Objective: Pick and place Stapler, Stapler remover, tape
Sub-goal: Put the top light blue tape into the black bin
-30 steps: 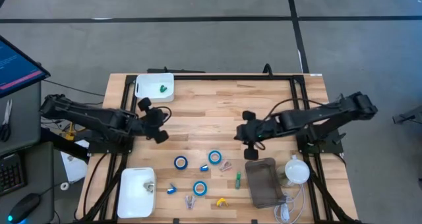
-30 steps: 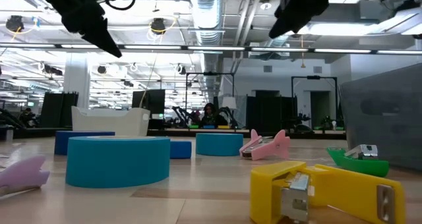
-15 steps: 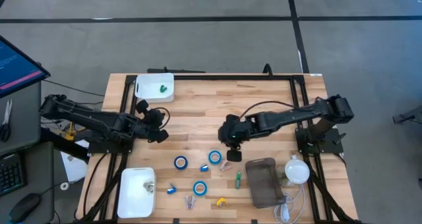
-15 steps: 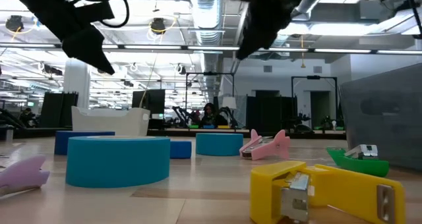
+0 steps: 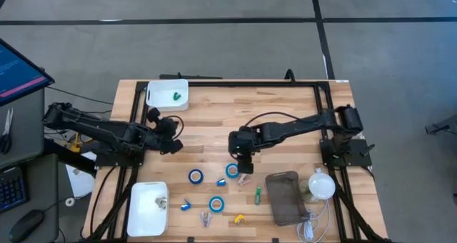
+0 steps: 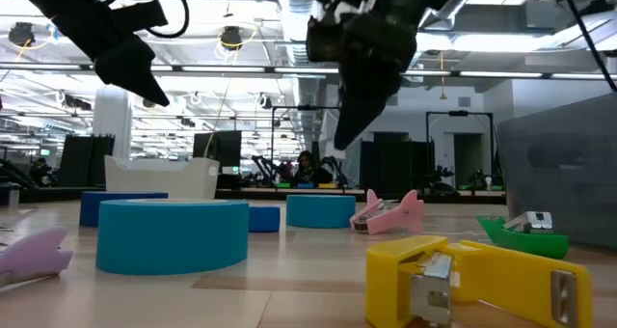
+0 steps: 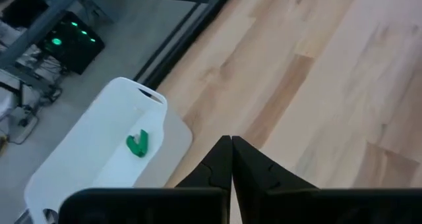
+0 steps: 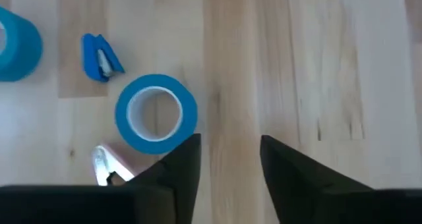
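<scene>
The right fingers (image 5: 241, 162) stand apart over the wooden surface (image 5: 214, 114) and hold nothing. Just beside them lies one blue tape roll (image 8: 156, 113), flat, with its white core facing up; in the wrist view it is close to one finger (image 8: 177, 168) but not between the two. A second tape roll (image 5: 196, 176) and a third tape roll (image 5: 216, 204) lie farther from these fingers. The left fingers (image 7: 231, 159) are pressed together and empty, well apart from the tape, near a white tray (image 7: 79, 165) with a green piece (image 7: 138, 143) inside.
</scene>
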